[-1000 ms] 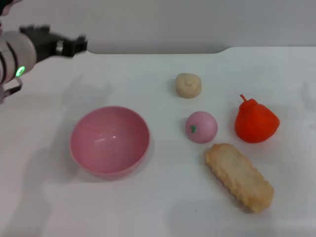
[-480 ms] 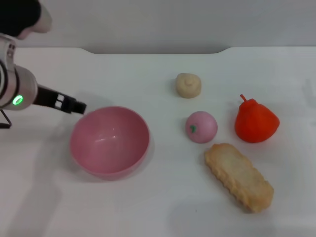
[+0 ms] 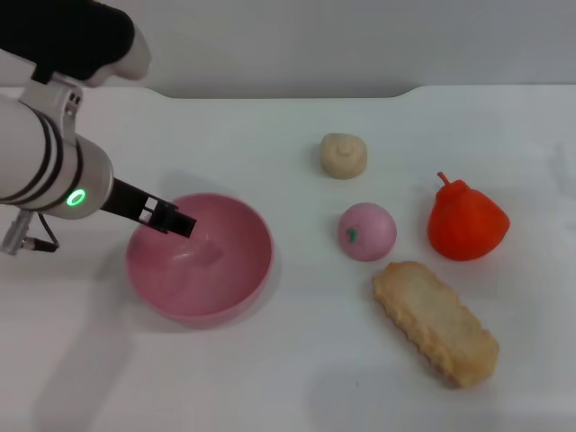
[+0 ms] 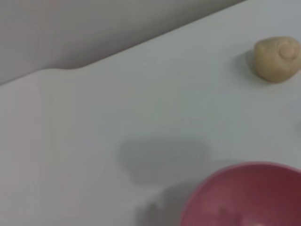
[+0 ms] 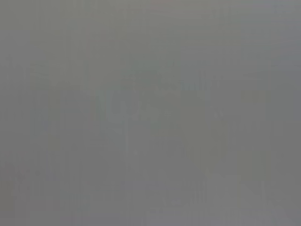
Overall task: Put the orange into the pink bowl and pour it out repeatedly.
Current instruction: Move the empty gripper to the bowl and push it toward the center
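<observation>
The left gripper [image 3: 171, 220], finger state unclear, is poised over the pink bowl [image 3: 200, 257]; its near rim should be gripped squarely.

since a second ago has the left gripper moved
Yes. The left gripper came forward and right from the table's far left edge; it's now over the pink bowl rim.

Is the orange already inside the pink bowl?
No. In the head view the orange sits on the table to the right, well apart from the pink bowl, which holds no fruit.
</observation>
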Robot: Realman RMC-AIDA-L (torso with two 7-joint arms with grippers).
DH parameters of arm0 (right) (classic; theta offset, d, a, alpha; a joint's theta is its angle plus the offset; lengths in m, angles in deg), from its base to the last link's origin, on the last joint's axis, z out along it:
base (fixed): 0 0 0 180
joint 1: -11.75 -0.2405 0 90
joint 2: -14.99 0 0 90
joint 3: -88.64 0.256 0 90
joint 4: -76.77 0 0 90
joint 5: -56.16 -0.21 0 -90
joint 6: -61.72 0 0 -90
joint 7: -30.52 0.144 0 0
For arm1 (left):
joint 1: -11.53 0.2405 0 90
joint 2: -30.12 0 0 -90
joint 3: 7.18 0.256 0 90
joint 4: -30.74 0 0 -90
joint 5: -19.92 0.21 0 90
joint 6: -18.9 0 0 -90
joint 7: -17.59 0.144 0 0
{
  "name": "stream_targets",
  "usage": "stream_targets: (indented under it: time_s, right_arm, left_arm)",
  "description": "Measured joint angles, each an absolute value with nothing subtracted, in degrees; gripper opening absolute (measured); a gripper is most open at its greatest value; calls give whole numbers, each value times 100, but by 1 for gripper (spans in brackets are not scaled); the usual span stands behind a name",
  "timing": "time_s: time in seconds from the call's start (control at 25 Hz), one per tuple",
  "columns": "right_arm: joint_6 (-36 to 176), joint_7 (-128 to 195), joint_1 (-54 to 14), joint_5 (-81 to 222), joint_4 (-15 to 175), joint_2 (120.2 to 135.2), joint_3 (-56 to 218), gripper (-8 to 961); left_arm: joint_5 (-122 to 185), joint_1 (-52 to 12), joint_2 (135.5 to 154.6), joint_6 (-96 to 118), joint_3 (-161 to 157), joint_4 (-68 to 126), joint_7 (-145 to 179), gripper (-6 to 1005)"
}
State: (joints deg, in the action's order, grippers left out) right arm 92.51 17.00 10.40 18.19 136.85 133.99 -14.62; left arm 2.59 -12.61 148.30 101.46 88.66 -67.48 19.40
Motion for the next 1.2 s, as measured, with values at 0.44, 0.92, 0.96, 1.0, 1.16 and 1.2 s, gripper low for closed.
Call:
stream_targets:
  time_s: [0.44,0.92,0.96,1.0,1.16,1.2]
  right_arm:
    - [9330,1722,1042,1821,13662,13399,-1513,827]
    - [9330,1698,1031,1821,13747,13396,-1591,827]
    - [9330,1697,1027,1821,13750,13395,-1599,826]
    - [9329,1697,1026,1821,13754,13394,-1604,826]
    - [9328,1695,1025,1821,13780,13391,-1616,826]
    - [9328,1695,1025,1820,13785,13390,-1616,826]
  left_arm:
    - [305,-1156,14825,9741,8948,-6267,1793,767]
    - [257,-829,14834,9230,8972,-6008,1726,758]
    - [257,-829,14834,9230,8972,-6008,1726,758]
    - [254,-818,14834,9128,9005,-5936,1693,757]
    - [252,-817,14834,9057,9050,-5858,1665,754]
    - [252,-817,14834,9057,9050,-5858,1665,753]
